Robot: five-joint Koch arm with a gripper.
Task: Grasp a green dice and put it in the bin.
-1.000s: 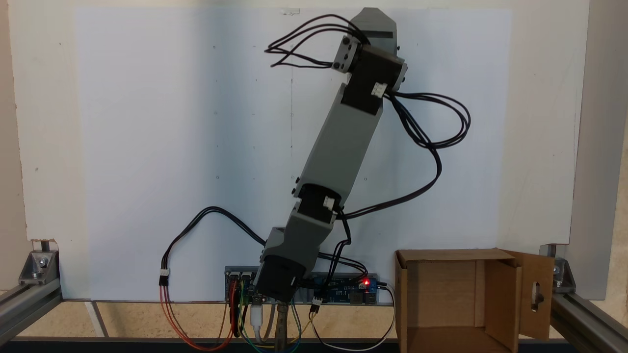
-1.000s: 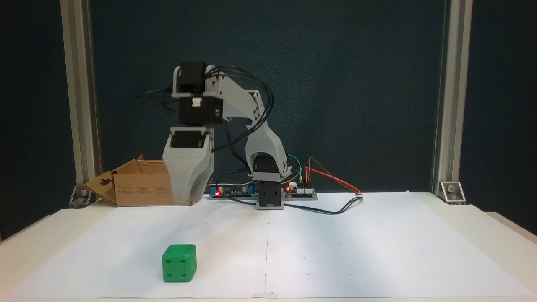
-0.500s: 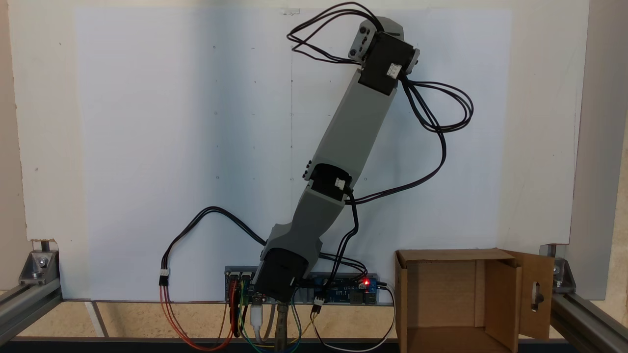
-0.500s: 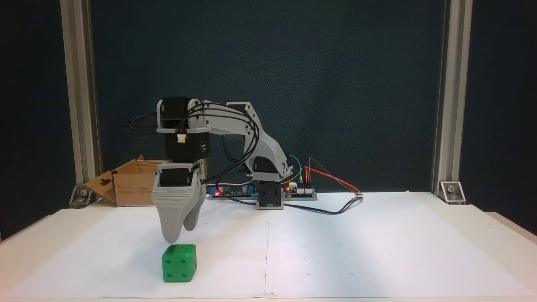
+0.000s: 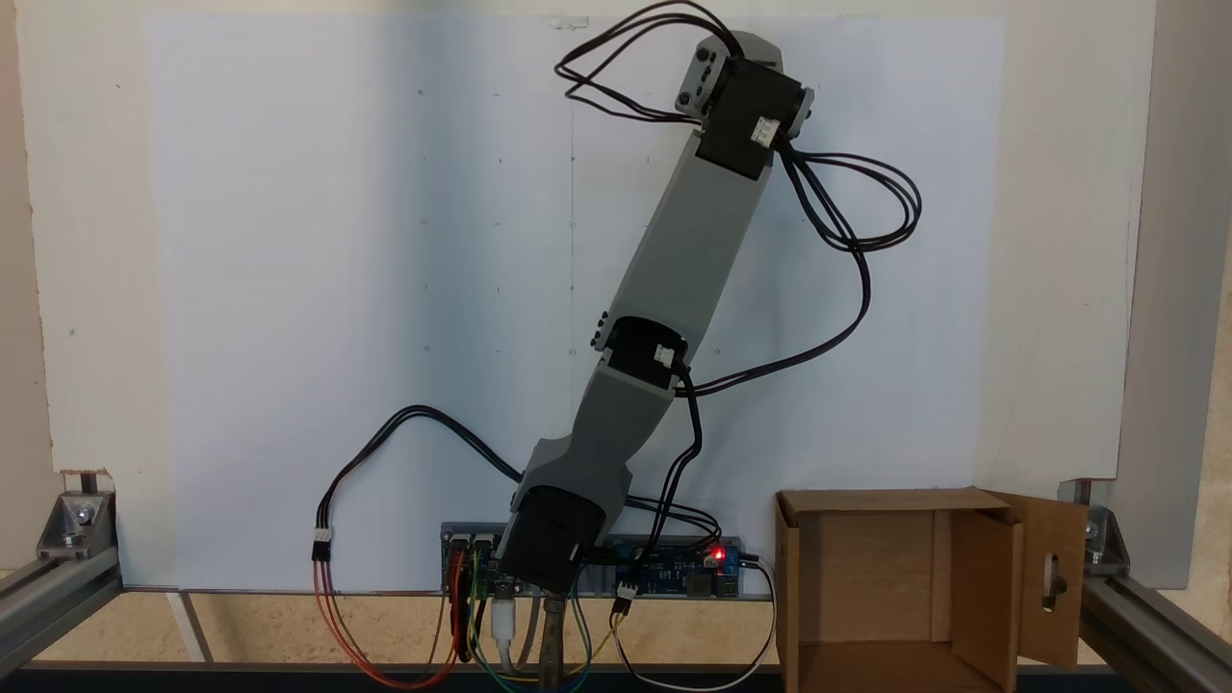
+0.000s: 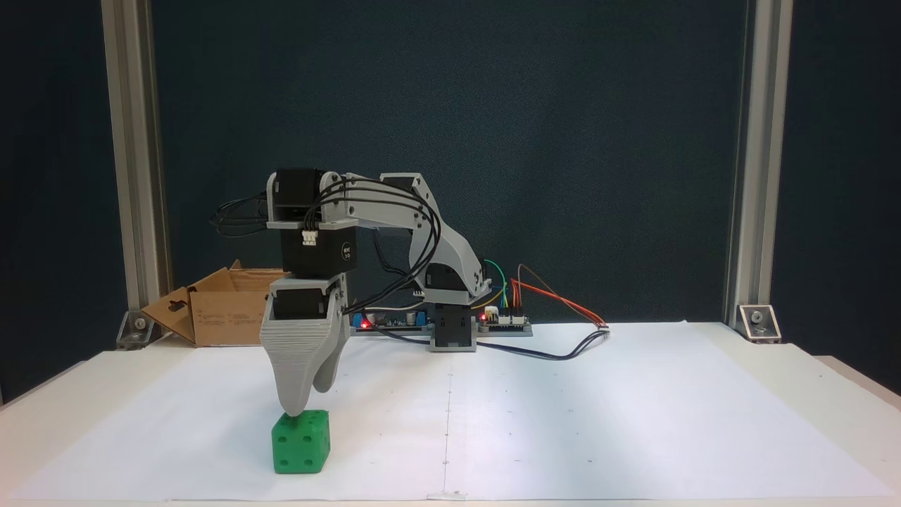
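Observation:
The green dice (image 6: 300, 442) sits on the white paper near the table's front left in a fixed view. My gripper (image 6: 307, 400) hangs slightly tilted over it. The nearer fingertip (image 6: 291, 410) reaches the dice's top left edge, and the farther fingertip (image 6: 322, 387) shows behind and higher, so the jaws stand a little apart with nothing between them. I cannot tell whether the tip touches the dice. Seen from above in a fixed view, the stretched arm (image 5: 693, 231) covers the dice and the fingers. The bin (image 6: 229, 317), a brown cardboard box (image 5: 1054, 577) with open flaps, stands beside the arm's base.
Controller boards (image 6: 503, 320) with coloured wires (image 5: 327, 616) lie at the arm's base. Aluminium frame posts (image 6: 134, 176) stand at both back corners. The white paper (image 6: 598, 408) stretches wide to the right of the dice.
The gripper has come down and forward from box height to the dice's top. The dice and the bin have not moved.

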